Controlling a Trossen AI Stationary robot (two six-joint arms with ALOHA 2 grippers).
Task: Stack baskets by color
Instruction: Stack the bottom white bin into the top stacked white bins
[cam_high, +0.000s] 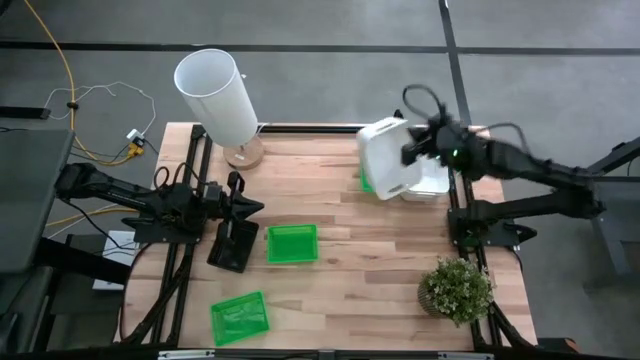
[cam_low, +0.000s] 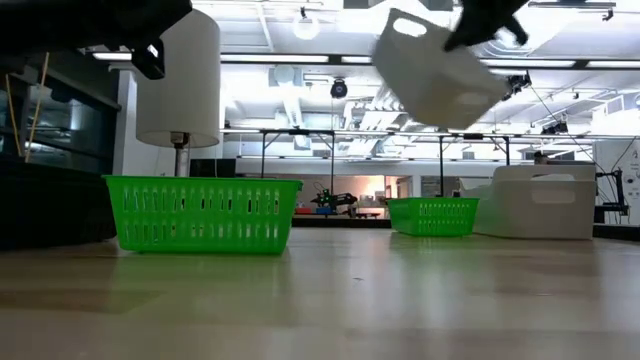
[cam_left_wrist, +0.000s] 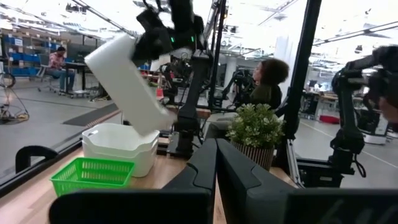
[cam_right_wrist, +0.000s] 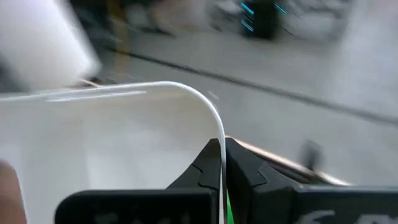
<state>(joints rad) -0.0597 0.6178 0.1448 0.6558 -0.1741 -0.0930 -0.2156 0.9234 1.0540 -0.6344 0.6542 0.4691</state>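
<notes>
My right gripper (cam_high: 412, 150) is shut on a white basket (cam_high: 385, 160), which hangs tilted in the air (cam_low: 435, 70) above the table's far right part. Below it two white baskets (cam_high: 432, 186) sit nested on the table, with a green basket (cam_low: 432, 215) beside them, half hidden in the high view. Two more green baskets (cam_high: 292, 243) (cam_high: 240, 317) rest flat on the table's left half. A black basket (cam_high: 232, 245) lies next to my left gripper (cam_high: 245, 208), which is shut, empty and held above the table at the left. My right gripper pinches the rim of one wall (cam_right_wrist: 216, 127) of the white basket, close to a rounded corner. One finger is inside the basket and one outside. The fingers come from the table's right side, slanting down. The basket hangs lifted clear and steeply tilted (cam_left_wrist: 124, 81).
A tall white cylinder lamp (cam_high: 215, 95) stands at the far left of the table. A potted plant (cam_high: 457, 290) stands at the near right. Bare wood (cam_high: 370, 270) lies in the table's middle. People sit in the room behind (cam_left_wrist: 267, 81).
</notes>
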